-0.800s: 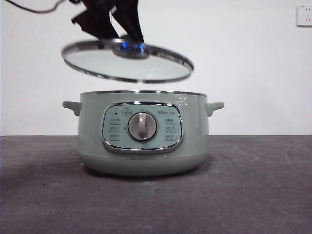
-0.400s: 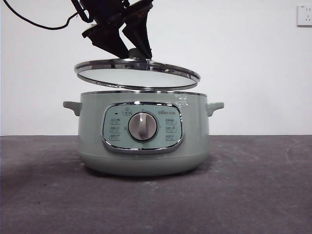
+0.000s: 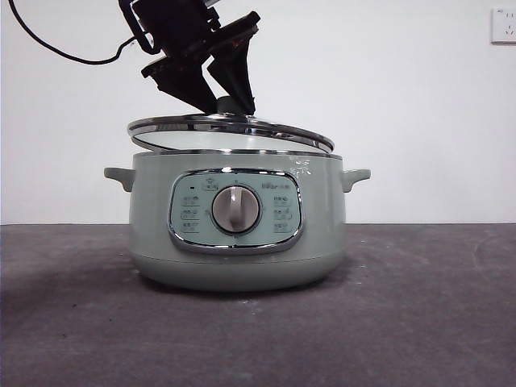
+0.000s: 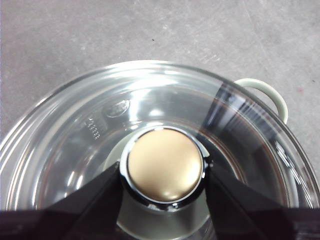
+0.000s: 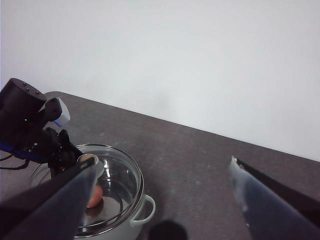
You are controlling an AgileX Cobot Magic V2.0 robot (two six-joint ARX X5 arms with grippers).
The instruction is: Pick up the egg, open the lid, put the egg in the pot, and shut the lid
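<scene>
The left gripper [image 4: 162, 172] is clamped on the knob [image 4: 165, 164] of the lid [image 4: 75, 145], one black jaw pressed against each side of it. In the front view the same gripper [image 3: 228, 103] comes down from the top left, big and dark, with a black cable [image 3: 48, 44] trailing off behind it. The lid [image 3: 230, 129] sits just over the pot [image 3: 236, 222], tilted: its right edge is down at the pot's chrome rim, and its left edge stands slightly higher, with a thin gap showing beneath it. Whether the low edge actually touches the rim cannot be told. One of the pot's side handles [image 4: 265, 92] shows past the glass in the left wrist view.

The egg [image 5: 95, 196] is inside the pot [image 5: 135, 220], seen reddish through the glass lid [image 5: 117, 175] from the right wrist camera, below the left gripper [image 5: 82, 162].

The right gripper [image 5: 165, 200] hangs well away from the pot, above the table [image 5: 200, 155], with its jaws spread wide and nothing between them.

The pot stands on the dark grey table [image 3: 419, 306], control panel [image 3: 235, 211] and dial [image 3: 236, 210] facing the front camera. A white wall [image 3: 403, 105] rises behind, with a socket [image 3: 503, 25] at its upper right
</scene>
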